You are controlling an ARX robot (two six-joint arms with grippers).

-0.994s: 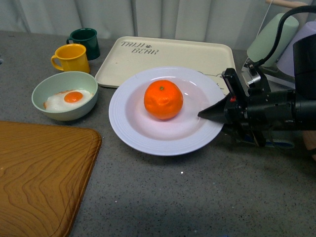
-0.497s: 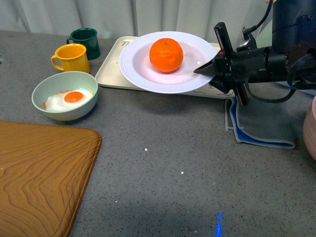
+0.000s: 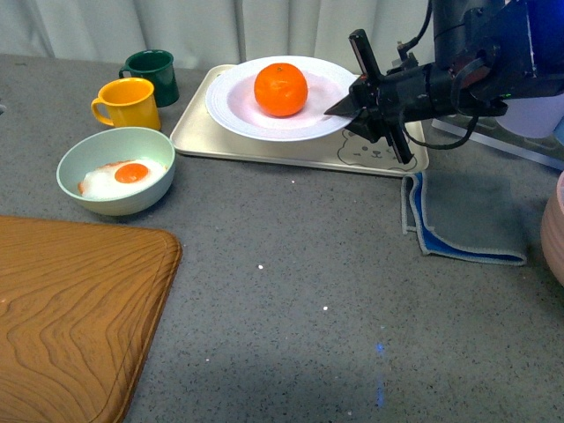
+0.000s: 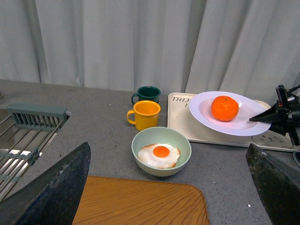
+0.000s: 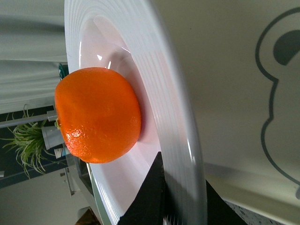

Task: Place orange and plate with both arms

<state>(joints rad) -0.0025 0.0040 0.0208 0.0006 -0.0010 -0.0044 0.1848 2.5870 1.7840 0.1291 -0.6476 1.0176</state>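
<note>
The right arm reaches in from the right of the front view, level and pointing left. Its gripper point(image 3: 345, 106) is clamped on the rim of the plate point(image 3: 236, 113). The left gripper point(image 4: 168, 149) has its fingers point(image 4: 56, 192) spread wide apart, grasping nothing.

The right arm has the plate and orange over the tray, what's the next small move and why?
Probably ease it straight down: the right gripper grips the plate at its rim; it seems to hang above the tray, and the orange lies loose on it.
</note>
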